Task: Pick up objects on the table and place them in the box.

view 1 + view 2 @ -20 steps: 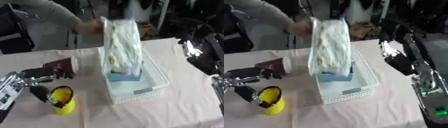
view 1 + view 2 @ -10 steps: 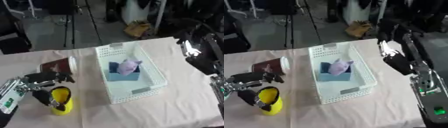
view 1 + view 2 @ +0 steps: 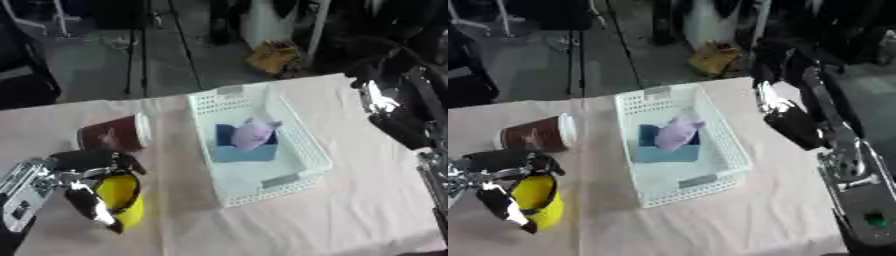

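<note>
While left hand (image 3: pixel 87 187) curls round yellow cup (image 3: pixel 122 197), basket (image 3: pixel 302 145) sits apart.

Setting looked like a robotics lab or studio: tripod legs (image 3: pixel 144 45) on grey concrete floor (image 3: pixel 105 70) behind a cloth-covered worktop (image 3: pixel 350 210), dark equipment beyond

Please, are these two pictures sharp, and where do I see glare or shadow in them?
Left eye view: soft all over, the white basket holes smear together; the basket throws a faint shadow on the cloth at its left side. Right eye view: equally soft, with a bright glint on the right arm; the floor behind the table is dark.
</note>
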